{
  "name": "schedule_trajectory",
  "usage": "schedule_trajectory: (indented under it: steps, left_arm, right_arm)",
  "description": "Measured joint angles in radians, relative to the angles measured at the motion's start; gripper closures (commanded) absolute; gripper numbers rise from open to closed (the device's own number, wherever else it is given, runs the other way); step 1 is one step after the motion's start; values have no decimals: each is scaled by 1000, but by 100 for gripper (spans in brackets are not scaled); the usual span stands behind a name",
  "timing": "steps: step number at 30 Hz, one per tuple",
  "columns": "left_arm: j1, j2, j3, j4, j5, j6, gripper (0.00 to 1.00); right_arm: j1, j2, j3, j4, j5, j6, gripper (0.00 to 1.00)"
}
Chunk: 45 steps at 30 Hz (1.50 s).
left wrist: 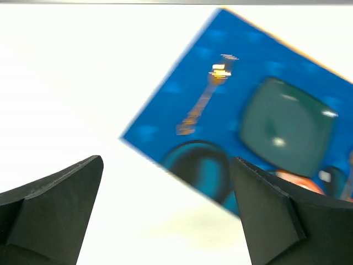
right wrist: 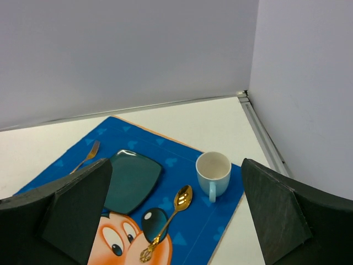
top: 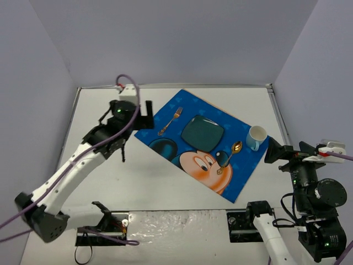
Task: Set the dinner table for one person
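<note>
The white dinner table (top: 110, 176) carries a blue Mickey Mouse placemat (top: 248, 165). On the mat lie a gold fork (top: 170, 121), a dark teal square plate (top: 202, 132), a gold spoon (top: 230, 155) and a light blue mug (top: 256, 137). My left gripper (top: 144, 116) is open and empty, above the table just left of the mat's left corner. In the left wrist view the fork (left wrist: 207, 98) and plate (left wrist: 287, 126) look blurred. My right gripper (top: 274, 151) is open and empty, off the mat's right edge near the mug (right wrist: 213, 173); the spoon (right wrist: 168, 217) and plate (right wrist: 131, 179) lie between its fingers in view.
Grey walls enclose the table on three sides. A metal rail (top: 280, 118) runs along the table's right edge. The arm bases (top: 105, 223) stand at the near edge.
</note>
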Motion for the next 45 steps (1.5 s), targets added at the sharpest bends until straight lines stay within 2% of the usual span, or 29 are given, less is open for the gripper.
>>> schedule_trajectory:
  steps: [5,9,18,31,45]
  left_arm:
    - [204,-212,-99,-94,-38,42,3]
    - [281,-326,-139,-158,-75,86,3]
    - [313,-471,-253,-175,-189,130,3]
    - [316,-583,-314,-186,-261,123,3]
    - [316,-605,-338,-190,-260,98,3]
  right_arm:
    - [0,-1,-14,0,41,-49,0]
    - [0,-20,-43,0,68,-59,0]
    - [0,-26,-62,0,116,-58,0]
    - [0,-58,-99,0,165,-49,0]
    - [0,-68,-107,1,168,-50,0]
